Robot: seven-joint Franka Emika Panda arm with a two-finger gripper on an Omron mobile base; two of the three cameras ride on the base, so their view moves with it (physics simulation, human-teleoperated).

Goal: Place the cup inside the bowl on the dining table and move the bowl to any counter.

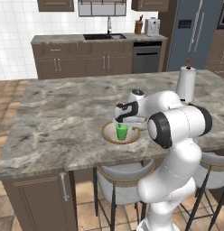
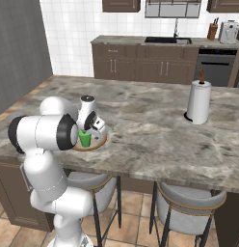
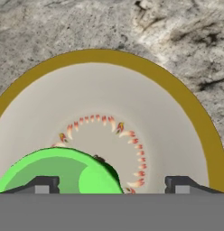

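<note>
**Cup is in the bowl; the bowl comes next**

Your small bright green tumbler cup (image 3: 59,173) stands upright inside the wide cream bowl with the brown rim (image 3: 195,113), near the grey-brown marble table's (image 1: 64,113) stool-side edge. The tool (image 3: 111,184) hangs just above the bowl, fingers apart, gripping nothing. Next, you'll likely need to grip the bowl's rim.

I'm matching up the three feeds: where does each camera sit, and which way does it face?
Left base view: behind the arm's left, looking forward and down at the dining table; the arm rises lower right.
Right base view: behind its right; the arm rises lower left.
Hand view: on the hand, looking down into the bowl.
All three share the bowl and the cup in it.
</note>
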